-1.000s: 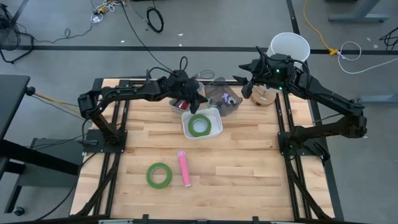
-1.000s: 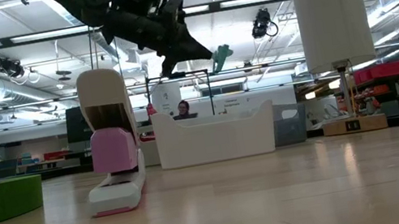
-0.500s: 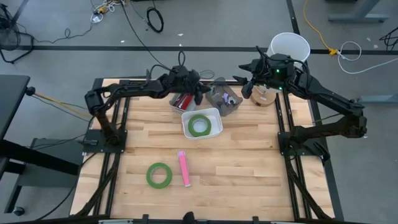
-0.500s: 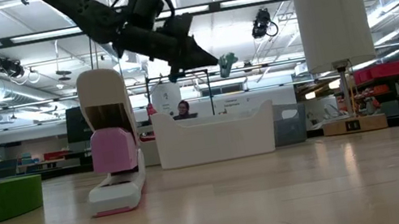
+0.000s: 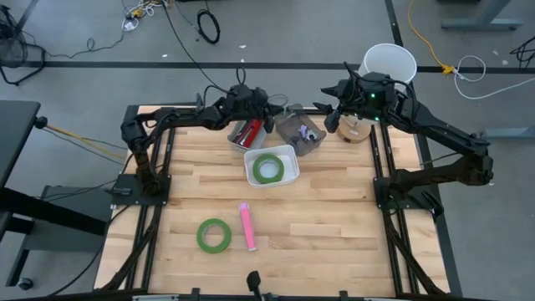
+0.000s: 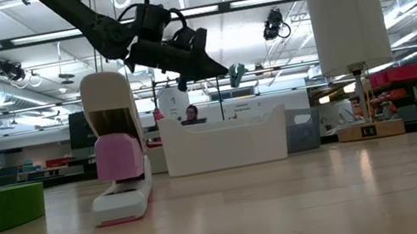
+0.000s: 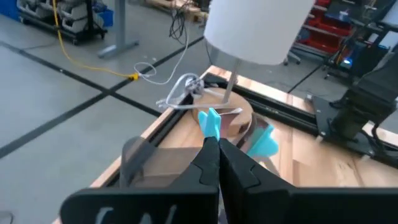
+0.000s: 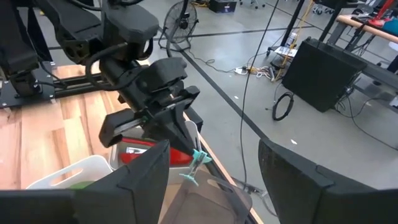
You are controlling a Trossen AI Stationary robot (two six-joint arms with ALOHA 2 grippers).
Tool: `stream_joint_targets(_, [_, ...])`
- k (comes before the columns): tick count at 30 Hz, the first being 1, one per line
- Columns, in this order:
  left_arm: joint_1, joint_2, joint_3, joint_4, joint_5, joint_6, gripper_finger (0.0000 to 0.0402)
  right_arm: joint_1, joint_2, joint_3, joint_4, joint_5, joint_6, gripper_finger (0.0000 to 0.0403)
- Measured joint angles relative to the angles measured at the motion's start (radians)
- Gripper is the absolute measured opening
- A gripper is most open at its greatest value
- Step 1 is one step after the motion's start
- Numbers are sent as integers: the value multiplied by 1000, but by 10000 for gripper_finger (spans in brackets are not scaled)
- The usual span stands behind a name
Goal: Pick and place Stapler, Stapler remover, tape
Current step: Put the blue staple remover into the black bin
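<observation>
Now the teal stapler remover (image 7: pixel 210 122) is being carried by the closed left end effector (image 7: pixel 217 144) farther toward the grey bin (image 5: pixel 301 134); the right end effector (image 5: pixel 331 99) is being kept partly open by the lamp (image 5: pixel 388 60).

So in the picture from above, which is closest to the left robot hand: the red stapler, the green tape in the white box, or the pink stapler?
From the left gripper, at the table's back edge:
1. Red stapler, in the bin just beside it.
2. Green tape in the white box, mid-table.
3. Pink stapler, toward the table's front.
</observation>
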Motion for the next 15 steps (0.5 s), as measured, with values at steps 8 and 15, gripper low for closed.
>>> stream_joint_targets(8, [2,68,1,72,-1,6,0,0,0,0,-5,0,12,245])
stream_joint_targets(15, [-3,111,1,90,-4,7,0,0,0,0,-12,0,15,245])
